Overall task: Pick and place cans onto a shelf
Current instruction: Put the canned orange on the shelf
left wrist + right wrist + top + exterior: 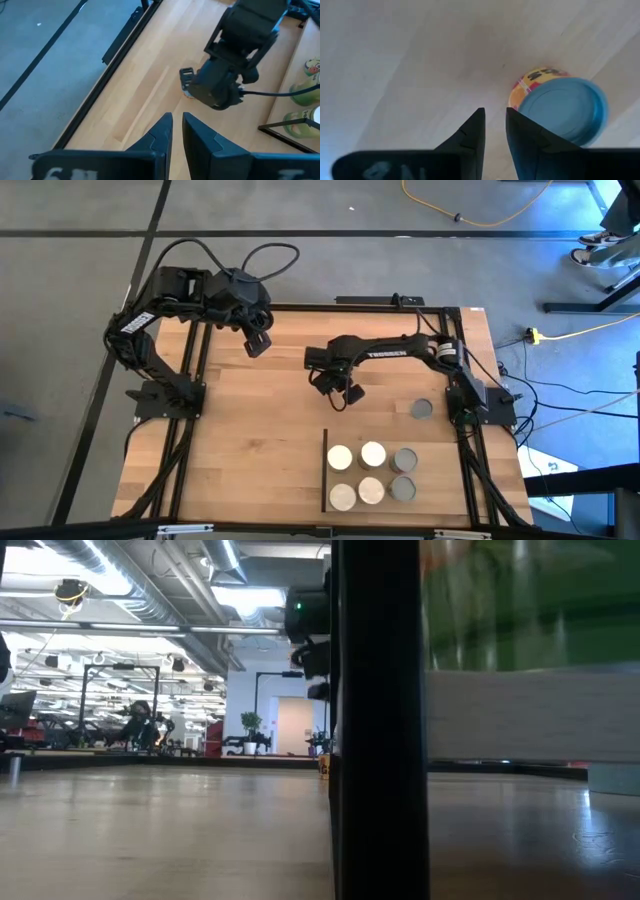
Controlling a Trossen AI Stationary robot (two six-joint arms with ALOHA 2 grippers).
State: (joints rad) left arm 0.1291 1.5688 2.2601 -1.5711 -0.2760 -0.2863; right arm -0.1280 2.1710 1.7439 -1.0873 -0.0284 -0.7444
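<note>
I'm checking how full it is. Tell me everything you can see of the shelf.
The shelf is a flat rectangular light-wood panel, matching the table, lying at the lower right of the high view. A thin black strip runs along its left short edge. Six cans stand on it in two rows of three: four cream-topped, two grey-topped.

Table [250, 440] light wood, planked grain; shelf [440, 480] same wood, thin black strip [326, 470] along one short edge. Four can tops [371, 453] cream-white, two [404, 459] grey-silver; stray can [560, 107] pale blue-grey lid, red-yellow label with black marks; both arms dark.
</note>
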